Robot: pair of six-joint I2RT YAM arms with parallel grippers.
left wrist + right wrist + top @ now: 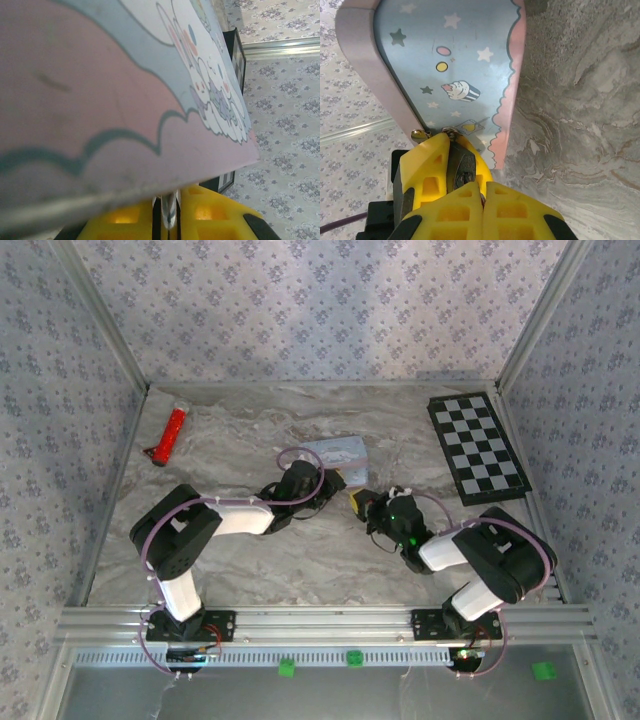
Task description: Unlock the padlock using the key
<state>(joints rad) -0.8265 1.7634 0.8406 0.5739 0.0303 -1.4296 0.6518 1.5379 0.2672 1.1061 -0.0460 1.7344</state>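
Note:
The tiny black padlock (461, 167) hangs at the latch of a pastel blue cartoon tin (465, 65) and shows its keyhole. My left gripper (452, 142) is shut on it, one yellow finger on each side. In the left wrist view a thin grey metal piece sits between the left gripper (170, 202) fingers under the tin (125, 75). My right gripper (484, 186) is shut, its tips right at the keyhole. Just a sliver of the key shows between them. From above, the left gripper (335, 483) and right gripper (362, 502) meet in front of the tin (335, 452).
A red stick-like tool (168, 435) lies at the back left of the marble table. A black and white checkerboard (478, 447) lies at the back right. Patterned walls close the table on three sides.

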